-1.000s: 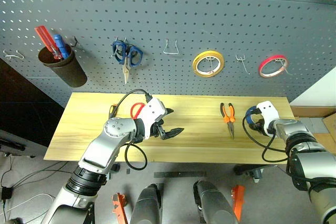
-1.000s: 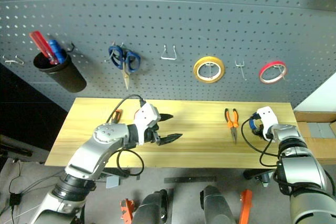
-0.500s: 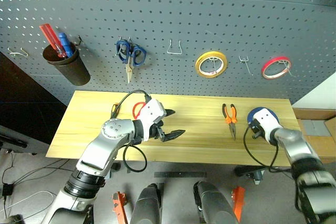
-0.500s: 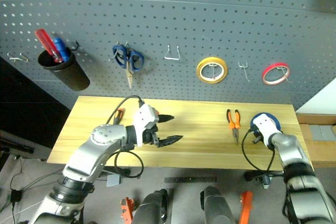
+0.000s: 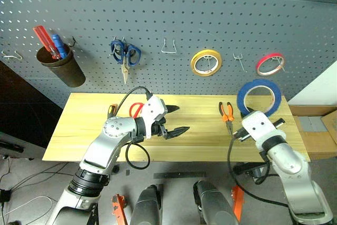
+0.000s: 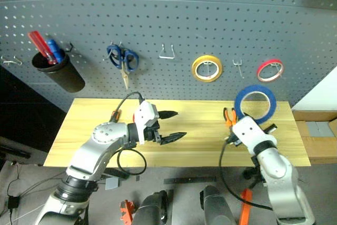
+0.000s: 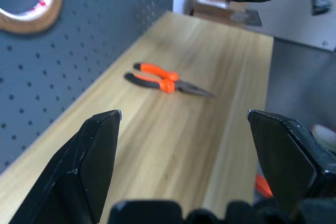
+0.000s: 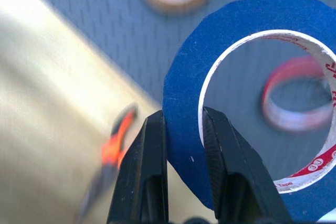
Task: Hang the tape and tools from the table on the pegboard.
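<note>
Right claw (image 8: 184,145): closed on the blue tape (image 5: 257,97), its two black fingers pinching the ring's band, one inside and one outside. The tape stands upright above the claw, raised off the table (image 5: 79,130) and in front of the pegboard (image 5: 168,19). Beyond the ring, on the board: red roll (image 5: 270,64) up and to the claw's right, a bare hook (image 5: 239,60) above it, yellow roll (image 5: 206,62) up and to its left.

Left claw (image 5: 176,120): open and empty, fingers spread wide, hovering over the middle of the table and pointing toward the right claw.

Pliers (image 5: 226,114): flat on the table, orange handles toward the board, tips toward the near edge. They lie just left of the right claw and well ahead of the left claw's fingertips.

Red scissors (image 5: 136,109): flat on the table, just behind the left claw, partly hidden by its wrist; a red handle loop shows.

Screwdriver (image 5: 111,110): on the table behind the left arm; an orange-and-black end shows.

Blue scissors (image 5: 125,56): hanging on the board, above and behind the left claw.

Wire hook (image 5: 169,47): on the board, bare, above the left claw.

Cup (image 5: 60,66): dark, hung on the board far to the left claw's left, holding a red pen (image 5: 42,38) and a blue pen (image 5: 58,45).
</note>
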`<state>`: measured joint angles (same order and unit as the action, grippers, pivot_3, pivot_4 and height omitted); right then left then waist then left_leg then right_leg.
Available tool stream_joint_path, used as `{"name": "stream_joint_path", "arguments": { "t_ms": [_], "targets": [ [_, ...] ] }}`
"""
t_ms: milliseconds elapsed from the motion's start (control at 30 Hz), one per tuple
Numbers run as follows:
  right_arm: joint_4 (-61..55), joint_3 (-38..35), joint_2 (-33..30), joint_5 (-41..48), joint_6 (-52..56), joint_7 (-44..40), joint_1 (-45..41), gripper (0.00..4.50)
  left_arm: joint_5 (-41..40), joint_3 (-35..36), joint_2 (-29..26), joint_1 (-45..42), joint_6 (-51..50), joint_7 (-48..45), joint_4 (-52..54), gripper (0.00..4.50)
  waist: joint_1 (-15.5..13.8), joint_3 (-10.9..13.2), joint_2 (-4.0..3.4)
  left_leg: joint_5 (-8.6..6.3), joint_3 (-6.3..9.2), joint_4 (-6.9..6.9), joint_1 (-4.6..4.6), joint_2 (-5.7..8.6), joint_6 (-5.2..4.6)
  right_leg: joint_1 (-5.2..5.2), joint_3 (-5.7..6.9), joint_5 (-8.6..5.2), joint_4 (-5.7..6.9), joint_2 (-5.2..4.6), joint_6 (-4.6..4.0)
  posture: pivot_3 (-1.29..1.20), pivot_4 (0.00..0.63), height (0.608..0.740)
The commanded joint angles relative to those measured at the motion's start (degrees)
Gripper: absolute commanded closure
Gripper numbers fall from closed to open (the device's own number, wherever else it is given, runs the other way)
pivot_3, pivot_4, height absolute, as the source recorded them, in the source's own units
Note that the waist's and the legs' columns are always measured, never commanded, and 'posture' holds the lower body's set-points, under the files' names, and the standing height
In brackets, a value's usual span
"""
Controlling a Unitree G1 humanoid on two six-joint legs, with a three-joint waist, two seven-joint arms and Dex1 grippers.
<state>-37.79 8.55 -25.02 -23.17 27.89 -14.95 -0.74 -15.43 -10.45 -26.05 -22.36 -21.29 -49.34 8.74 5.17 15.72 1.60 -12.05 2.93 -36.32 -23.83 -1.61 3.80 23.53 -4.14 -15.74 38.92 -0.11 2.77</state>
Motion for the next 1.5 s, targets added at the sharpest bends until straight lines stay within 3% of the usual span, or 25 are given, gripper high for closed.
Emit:
{"name": "stream_joint_path", "arguments": {
  "t_ms": [33,367,600,800,1000,1200,1300,1500],
  "targets": [
    [1.3,-0.3,1.3,-0.9,-1.5,0.9,-5.1,4.1,-1.6,2.3,1.5,-1.9,1.5,0.9,0.4,0.35,-0.1,0.0,0.0,0.0,0.01,0.0,-0.03,0.0,0.0,0.0,0.01,0.0,-0.01,0.0,0.0,-0.15,0.231,0.74],
    [27.5,-7.0,2.0,6.4,-11.5,3.4,-20.8,4.1,-3.1,4.0,4.2,-2.5,3.2,1.7,1.0,0.35,-0.1,0.0,0.01,-0.01,0.04,0.03,-0.06,0.03,-0.02,0.0,0.06,0.17,-0.01,-0.03,-0.29,-0.12,0.228,0.74],
    [34.0,-7.3,4.6,11.3,-15.9,2.2,-21.8,4.1,-2.6,5.0,4.4,-1.4,3.9,3.4,0.5,0.35,-0.1,0.0,0.01,-0.02,0.04,0.06,-0.06,0.03,-0.03,0.01,0.05,0.19,0.03,-0.04,-0.32,-0.11,0.23,0.74],
    [26.5,-5.7,7.7,12.1,-10.2,1.7,-14.1,2.13,-0.2,3.8,-0.7,-0.4,5.7,-0.3,-2.3,0.35,-0.2,0.0,0.01,-0.02,0.08,0.08,-0.04,0.02,-0.03,0.01,0.07,0.19,0.05,-0.03,-0.32,-0.12,0.233,0.74],
    [16.2,-3.7,13.8,13.1,2.2,2.4,-6.4,0.03,4.7,2.7,-8.4,-0.3,14.4,-6.8,-9.8,0.35,0.0,0.0,0.01,-0.01,0.08,0.09,-0.03,-0.02,-0.02,0.04,0.07,0.17,0.07,-0.01,-0.29,-0.13,0.236,0.74],
    [33.6,-14.8,22.6,17.3,23.0,11.0,-22.9,0.03,6.5,1.4,-13.1,-2.0,18.0,-13.9,-14.7,0.35,0.3,0.0,0.07,0.01,0.01,0.02,0.02,-0.05,-0.03,0.04,0.05,0.23,0.09,0.01,-0.4,-0.12,0.235,0.74],
    [44.7,-19.8,22.3,19.6,23.1,13.3,-29.7,0.03,6.6,1.2,-12.6,-2.7,18.5,-14.8,-15.3,0.35,-0.1,0.0,0.07,0.02,0.08,0.09,-0.03,-0.04,-0.05,0.05,0.12,0.26,0.08,0.01,-0.45,-0.12,0.233,0.74],
    [69.2,-21.7,18.5,21.6,16.0,14.5,-40.8,0.03,6.7,0.9,-12.1,-3.0,18.4,-15.9,-14.7,0.35,0.0,0.0,0.07,0.01,-0.04,0.24,-0.35,0.03,-0.08,0.42,0.06,0.27,0.05,-0.08,-0.47,-0.1,0.228,0.74]
  ]
}}
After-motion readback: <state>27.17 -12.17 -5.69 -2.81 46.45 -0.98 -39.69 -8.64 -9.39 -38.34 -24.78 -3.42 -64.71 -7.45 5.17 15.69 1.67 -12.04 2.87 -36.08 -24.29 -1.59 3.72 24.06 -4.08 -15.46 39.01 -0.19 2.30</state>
